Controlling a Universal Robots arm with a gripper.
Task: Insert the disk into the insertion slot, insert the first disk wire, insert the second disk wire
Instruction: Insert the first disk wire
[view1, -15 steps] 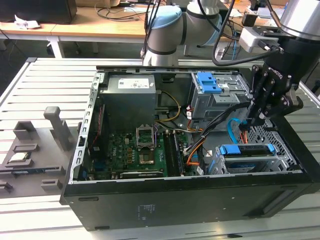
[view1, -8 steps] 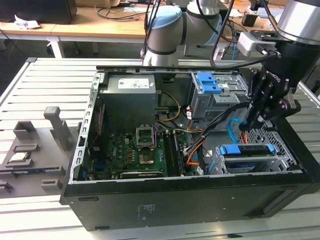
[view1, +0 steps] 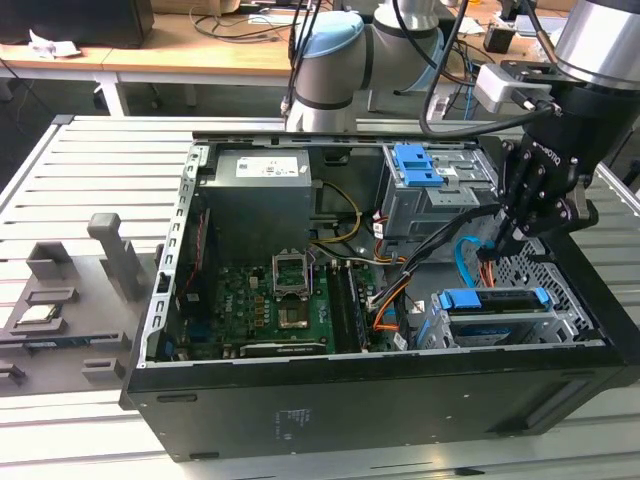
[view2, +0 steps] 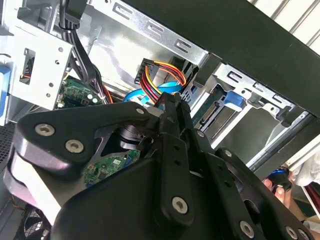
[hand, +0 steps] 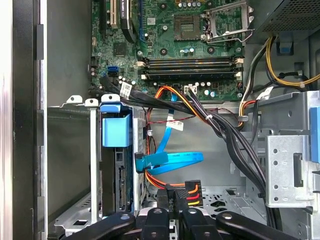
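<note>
The disk (view1: 495, 300), in a blue carrier, sits inside the insertion slot (view1: 438, 328) at the case's corner on the exterior view's right. In the first wrist view the disk (hand: 116, 131) stands in the grey cage (hand: 75, 150). My gripper (view1: 503, 240) hangs just above the slot. Its fingers (hand: 165, 200) are shut on the first disk wire (hand: 192, 192), whose dark plug juts beside the tips, a short way from the disk. The second disk wire (hand: 175, 159) loops below, its plug against the disk's edge. In the second wrist view my gripper (view2: 172, 102) carries the first disk wire (view2: 155, 75).
A taller grey bay with a blue latch (view1: 425, 175) stands close behind the gripper. A thick black cable bundle (hand: 225, 130) crosses beside the slot. The motherboard (view1: 270, 300) fills the case's middle and the power supply (view1: 260, 170) its back. Grey fixtures (view1: 110, 255) stand outside.
</note>
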